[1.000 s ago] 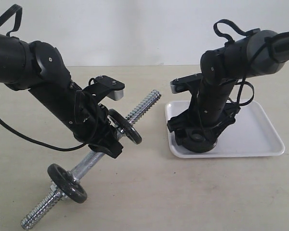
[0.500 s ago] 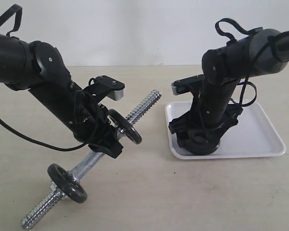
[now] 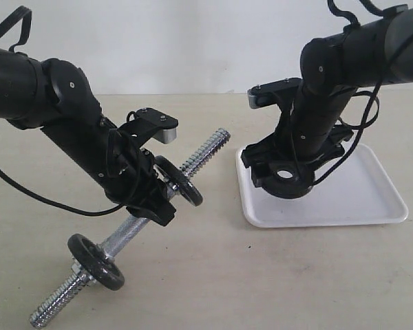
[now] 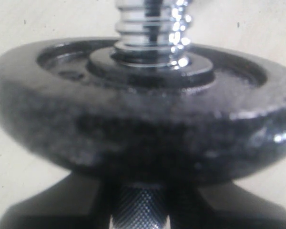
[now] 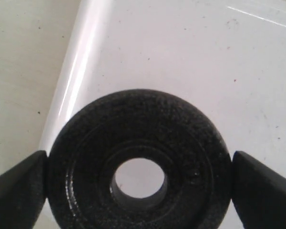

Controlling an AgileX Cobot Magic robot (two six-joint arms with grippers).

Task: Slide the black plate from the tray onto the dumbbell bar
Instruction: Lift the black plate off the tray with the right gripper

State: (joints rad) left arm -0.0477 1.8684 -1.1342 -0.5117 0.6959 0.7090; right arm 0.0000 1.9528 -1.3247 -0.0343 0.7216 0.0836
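Note:
My right gripper is shut on the black plate, holding it by its rim a little above the near-left corner of the white tray. In the right wrist view the plate fills the space between both fingers, and the tray shows through its centre hole. My left gripper is shut on the middle of the chrome dumbbell bar, which tilts up to the right. One black disc sits just above that grip, another near the low end. The left wrist view shows the upper disc close up.
The bar's free threaded end points toward the tray's left rim, with a gap of beige table between them. The bar's low threaded end rests near the table's front left.
My right gripper has risen with the black plate, lifting it off the tray floor and tilting it. The left arm and the bar have stayed still.

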